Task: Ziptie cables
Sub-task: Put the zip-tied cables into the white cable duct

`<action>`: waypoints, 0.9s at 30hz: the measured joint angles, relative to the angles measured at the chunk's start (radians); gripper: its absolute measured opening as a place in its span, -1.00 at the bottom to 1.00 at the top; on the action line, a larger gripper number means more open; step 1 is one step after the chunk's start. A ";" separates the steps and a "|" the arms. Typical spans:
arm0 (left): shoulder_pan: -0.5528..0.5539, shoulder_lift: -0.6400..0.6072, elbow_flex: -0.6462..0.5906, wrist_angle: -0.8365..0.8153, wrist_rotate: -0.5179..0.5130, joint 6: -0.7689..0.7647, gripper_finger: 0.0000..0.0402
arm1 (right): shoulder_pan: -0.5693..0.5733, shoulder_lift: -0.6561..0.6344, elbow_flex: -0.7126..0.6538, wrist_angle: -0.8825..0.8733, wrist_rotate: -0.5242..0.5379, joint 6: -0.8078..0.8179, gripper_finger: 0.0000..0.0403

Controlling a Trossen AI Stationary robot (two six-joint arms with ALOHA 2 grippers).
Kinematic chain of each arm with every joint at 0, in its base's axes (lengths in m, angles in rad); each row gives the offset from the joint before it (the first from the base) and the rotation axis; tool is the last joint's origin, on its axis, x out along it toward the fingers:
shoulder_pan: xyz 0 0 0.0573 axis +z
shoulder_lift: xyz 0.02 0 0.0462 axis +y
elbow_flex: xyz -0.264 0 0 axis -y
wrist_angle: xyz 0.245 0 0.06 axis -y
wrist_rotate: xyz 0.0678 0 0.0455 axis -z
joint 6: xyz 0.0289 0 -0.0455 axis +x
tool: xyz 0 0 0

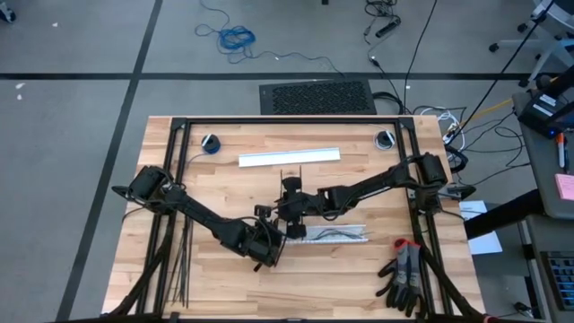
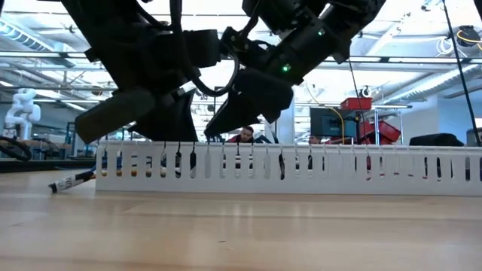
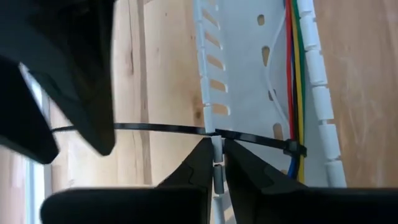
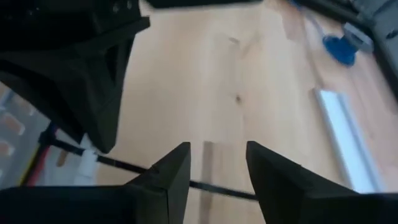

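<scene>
Left wrist view has the left gripper (image 3: 217, 163) pinched on a wall tab of the white slotted channel (image 3: 249, 74), probably steadying it. One ziptie (image 3: 161, 127) runs crosswise over the channel, looped round the cables (image 3: 293, 74) lying lengthwise inside. Right gripper (image 4: 217, 163) hangs spread above the strip's free end

From above I see the light wooden tabletop (image 1: 224, 179) standing on a grey floor (image 1: 72, 108) crossed by dark lines, with a blue coiled cable (image 1: 237, 38) lying on it beyond the table and a dark perforated mat (image 1: 316, 95) against the far edge. Looking level across, I see an open hall with bright ceiling lights (image 2: 422, 45), a seated person (image 2: 245, 135), a red crate (image 2: 355, 103) and a white robot arm (image 2: 21, 105) at the far left.
</scene>
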 joint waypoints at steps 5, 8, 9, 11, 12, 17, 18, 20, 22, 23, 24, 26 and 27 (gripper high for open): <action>-0.003 0.001 -0.001 0.001 -0.001 -0.006 -0.81 | 0.040 -0.001 0.000 -0.015 0.007 0.061 -0.30; -0.004 0.001 -0.002 0.023 -0.001 -0.002 -0.81 | 0.060 -0.002 0.000 -0.018 0.019 0.078 -0.34; -0.004 0.001 -0.002 0.032 -0.001 -0.003 -0.81 | 0.066 -0.002 0.000 -0.022 0.035 0.082 -0.34; -0.004 0.001 -0.003 0.048 0.000 -0.004 -0.80 | 0.076 -0.004 0.001 -0.033 0.075 0.083 -0.34; -0.004 0.001 -0.003 0.053 0.001 -0.006 -0.79 | 0.079 -0.005 0.002 -0.040 0.091 0.085 -0.34; -0.007 0.002 -0.003 0.059 0.007 -0.034 -0.59 | 0.092 -0.005 0.003 -0.050 0.142 0.084 -0.34; -0.009 0.002 -0.003 0.060 0.007 -0.036 -0.52 | 0.096 -0.005 0.003 -0.050 0.155 0.082 -0.34; -0.014 0.002 0.002 0.055 0.007 -0.041 -0.39 | 0.101 -0.005 0.002 -0.050 0.186 0.070 -0.34; -0.018 0.003 0.020 0.042 0.007 -0.050 -0.26 | 0.101 -0.005 0.002 -0.050 0.229 0.053 -0.34; -0.019 0.003 0.034 0.026 0.006 -0.054 -0.20 | 0.101 -0.006 0.002 -0.053 0.252 0.045 -0.34; -0.020 0.003 0.051 0.006 0.005 -0.059 -0.15 | 0.101 -0.006 0.002 -0.058 0.274 0.040 -0.34; -0.021 0.003 0.092 -0.065 -0.012 -0.077 -0.08 | 0.104 -0.009 0.002 -0.061 0.307 0.036 -0.33; -0.021 0.002 0.119 -0.123 -0.027 -0.095 -0.05 | 0.107 -0.016 0.002 -0.067 0.320 0.032 -0.32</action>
